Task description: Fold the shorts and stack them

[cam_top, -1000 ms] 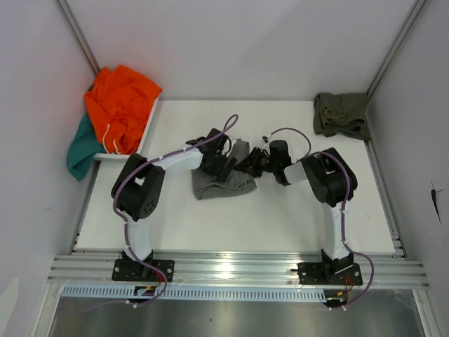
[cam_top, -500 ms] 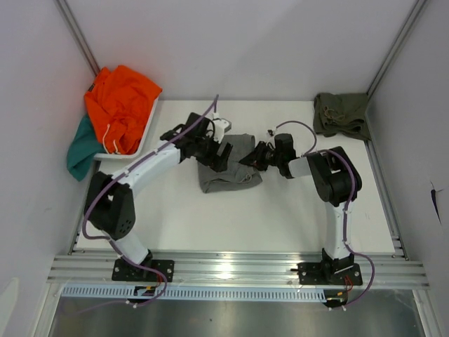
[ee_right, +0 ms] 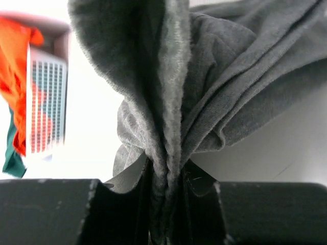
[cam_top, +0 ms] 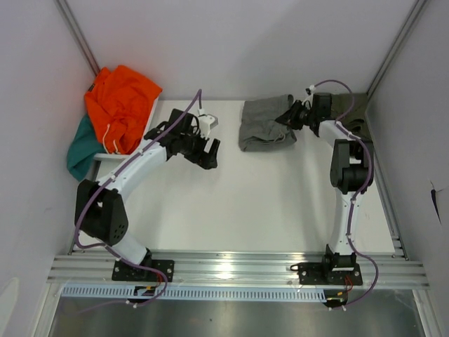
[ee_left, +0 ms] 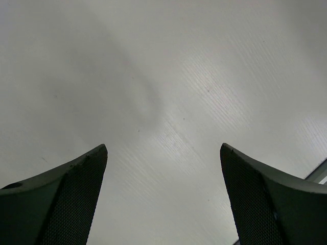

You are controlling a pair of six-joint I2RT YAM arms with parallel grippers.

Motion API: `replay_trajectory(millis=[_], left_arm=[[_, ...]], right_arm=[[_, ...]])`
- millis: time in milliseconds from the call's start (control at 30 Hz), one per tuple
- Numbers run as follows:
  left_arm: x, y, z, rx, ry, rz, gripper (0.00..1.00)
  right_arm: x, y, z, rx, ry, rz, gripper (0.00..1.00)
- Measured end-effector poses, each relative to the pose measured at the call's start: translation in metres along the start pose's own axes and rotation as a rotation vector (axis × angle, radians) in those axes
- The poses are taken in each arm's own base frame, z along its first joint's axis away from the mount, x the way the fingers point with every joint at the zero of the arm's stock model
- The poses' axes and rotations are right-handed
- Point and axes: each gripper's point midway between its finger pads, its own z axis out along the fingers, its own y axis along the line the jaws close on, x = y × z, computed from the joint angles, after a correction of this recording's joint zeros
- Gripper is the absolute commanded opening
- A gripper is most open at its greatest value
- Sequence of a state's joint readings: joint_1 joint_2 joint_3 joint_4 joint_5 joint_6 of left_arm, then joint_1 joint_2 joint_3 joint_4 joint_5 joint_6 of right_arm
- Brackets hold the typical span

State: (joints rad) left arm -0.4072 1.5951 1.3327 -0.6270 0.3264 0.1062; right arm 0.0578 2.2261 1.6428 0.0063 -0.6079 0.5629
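while right end effector (cam_top: 293,118) pinches grey shorts (cam_top: 261,130), left end effector (cam_top: 210,154) gapes above table (cam_top: 280,203).

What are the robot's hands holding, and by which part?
The right hand pinches the grey shorts by a bunched fold of cloth at their edge. The left hand is open, holding nothing.

Bright, even light; soft shadow on bench (ee_left: 168,76) ahead of left fingers (ee_left: 66,204); beyond right fingers (ee_right: 245,214), blurred and overexposed
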Motion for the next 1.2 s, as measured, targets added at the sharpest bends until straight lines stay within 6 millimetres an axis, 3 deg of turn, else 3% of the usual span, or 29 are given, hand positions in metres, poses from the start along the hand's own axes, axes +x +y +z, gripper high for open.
replay_trajectory(millis=[67, 167, 367, 500, 967, 1200], left_arm=[[0.007, 0.0, 0.0, 0.003, 0.013, -0.007, 0.92], [0.014, 0.001, 0.0, 0.005, 0.024, -0.016, 0.92], [0.018, 0.001, -0.004, 0.01, 0.022, -0.023, 0.93], [0.019, 0.001, -0.004, 0.009, 0.018, -0.022, 0.92], [0.029, 0.003, 0.006, 0.013, 0.056, -0.036, 0.92], [0.033, 0.004, 0.01, 0.015, 0.07, -0.041, 0.92]], right_arm=[[-0.03, -0.009, 0.0, -0.005, -0.025, -0.025, 0.0], [-0.058, -0.03, -0.004, -0.005, -0.039, -0.019, 0.0], [-0.097, -0.074, -0.003, -0.014, -0.049, 0.017, 0.0], [-0.122, -0.087, -0.007, -0.074, -0.068, 0.028, 0.0], [-0.166, -0.086, -0.058, -0.211, -0.13, 0.087, 0.0], [-0.196, -0.115, -0.105, -0.207, -0.206, 0.162, 0.0]])
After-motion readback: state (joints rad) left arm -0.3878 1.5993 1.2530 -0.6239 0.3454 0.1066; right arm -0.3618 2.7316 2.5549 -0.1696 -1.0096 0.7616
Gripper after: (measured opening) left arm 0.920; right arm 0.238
